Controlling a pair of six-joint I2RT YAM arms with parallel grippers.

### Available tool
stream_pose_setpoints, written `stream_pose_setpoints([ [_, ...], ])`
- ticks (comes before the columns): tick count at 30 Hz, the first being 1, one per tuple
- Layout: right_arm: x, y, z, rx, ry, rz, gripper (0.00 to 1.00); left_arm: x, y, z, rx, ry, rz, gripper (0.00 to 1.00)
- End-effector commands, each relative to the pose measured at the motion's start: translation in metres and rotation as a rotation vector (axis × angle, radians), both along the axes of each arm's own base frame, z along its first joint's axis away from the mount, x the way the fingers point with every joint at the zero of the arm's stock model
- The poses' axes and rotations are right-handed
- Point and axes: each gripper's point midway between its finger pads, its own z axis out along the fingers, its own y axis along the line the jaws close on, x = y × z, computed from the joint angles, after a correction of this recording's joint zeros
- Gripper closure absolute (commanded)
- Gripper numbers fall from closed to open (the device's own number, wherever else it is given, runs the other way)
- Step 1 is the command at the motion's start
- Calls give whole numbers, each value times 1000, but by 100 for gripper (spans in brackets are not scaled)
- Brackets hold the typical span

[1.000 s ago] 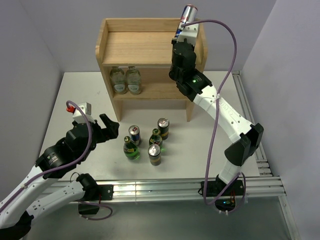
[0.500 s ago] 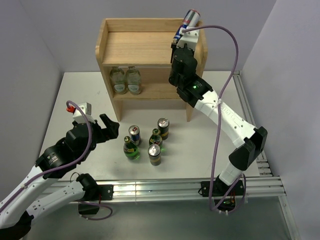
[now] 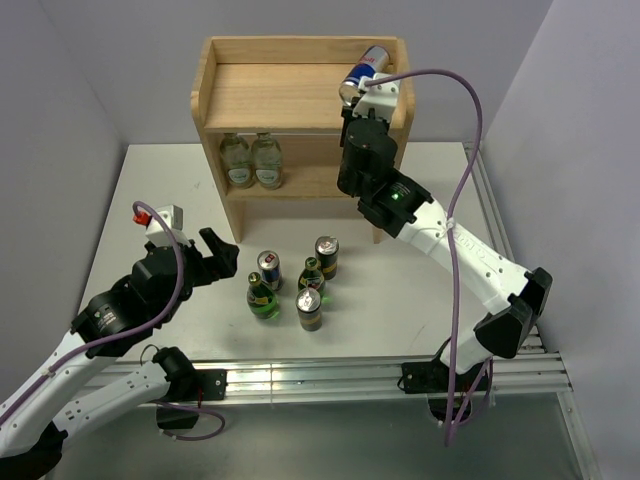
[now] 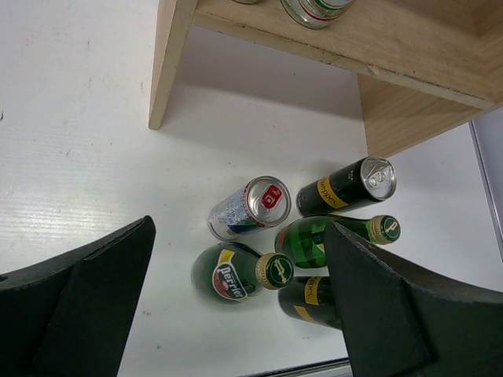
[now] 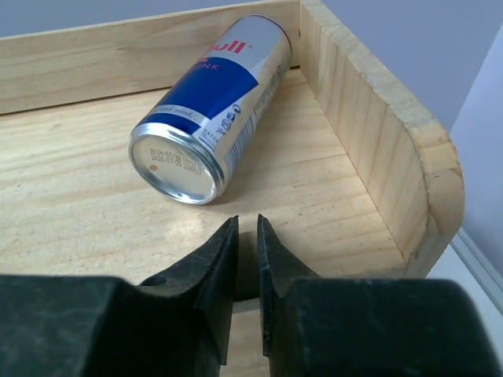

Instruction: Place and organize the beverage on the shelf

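Note:
A slim blue-and-silver can (image 5: 208, 102) lies on its side on the shelf's top board (image 3: 270, 95), near the right rim (image 5: 377, 133), with its base toward my right gripper (image 5: 246, 224). That gripper is slightly open and empty, just short of the can. On the table stand another blue-and-silver can (image 4: 251, 206), two black cans (image 4: 348, 185) (image 3: 309, 309) and two green bottles (image 4: 236, 271) (image 4: 330, 238). My left gripper (image 3: 225, 255) hovers open to the left of this cluster, holding nothing.
Two clear pale glass bottles (image 3: 252, 160) stand on the shelf's lower tier at its left. The shelf's front legs (image 4: 169, 71) rest on the white table behind the drinks. A metal rail runs along the table's near edge (image 3: 350, 375).
The blue-and-silver can, upright at the shelf's back right corner a second ago, has tipped toward the back and now lies on its side. My right arm has drawn back slightly over the shelf. The left arm is still.

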Motion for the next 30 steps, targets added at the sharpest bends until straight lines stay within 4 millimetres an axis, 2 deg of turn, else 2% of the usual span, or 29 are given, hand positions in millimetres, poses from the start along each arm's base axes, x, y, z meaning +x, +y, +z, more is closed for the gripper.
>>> stream_pose_setpoints([
  [1,-7,-2,-27,-66,80,-34,76,0,-2,9,-23,-32,-12,4],
  [2,-8,-2,-22,-55,70,-32,71,0,-3,8,-25,-32,-13,4],
  [3,-9,-3,-17,-47,63,-37,42,0,-2,8,-24,-31,-13,4],
  [4,-10,-5,-5,-24,42,-41,25,0,-3,8,-22,-33,-16,4],
  [5,-11,-5,3,-13,31,-40,2,0,-3,8,-24,-32,-15,4],
  [6,-9,-4,8,-12,26,-32,0,0,-3,8,-23,-31,-15,4],
  [7,-11,-4,31,22,-9,-23,0,0,-3,7,-18,-28,-16,4],
  [8,-11,-4,41,27,-20,-20,0,0,-3,8,-21,-30,-15,4],
  [9,-5,2,40,9,-6,-24,0,0,-3,8,-20,-30,-16,4],
  [10,-8,-4,69,50,-48,-32,0,0,-3,7,-18,-28,-17,4],
  [11,-7,-4,78,43,-54,-39,0,0,-3,8,-22,-29,-16,4],
  [12,4,4,69,0,-19,-52,0,0,-2,8,-22,-30,-13,4],
  [13,0,-2,93,40,-57,-71,0,-1,-2,9,-28,-33,-16,4],
  [14,3,-2,96,32,-56,-84,0,-1,-2,9,-29,-34,-16,4],
  [15,13,4,87,-7,-35,-96,0,-1,-2,10,-31,-35,-16,4],
  [16,12,1,96,6,-51,-111,0,-2,-1,10,-34,-37,-16,4],
  [17,15,0,93,-13,-44,-131,0,-2,-1,11,-41,-43,-17,4],
  [23,32,8,65,-21,-4,-171,0,-4,-2,12,-46,-46,-31,4],
  [30,46,8,37,-52,43,-221,0,-6,-5,13,-53,-48,-50,4],
])
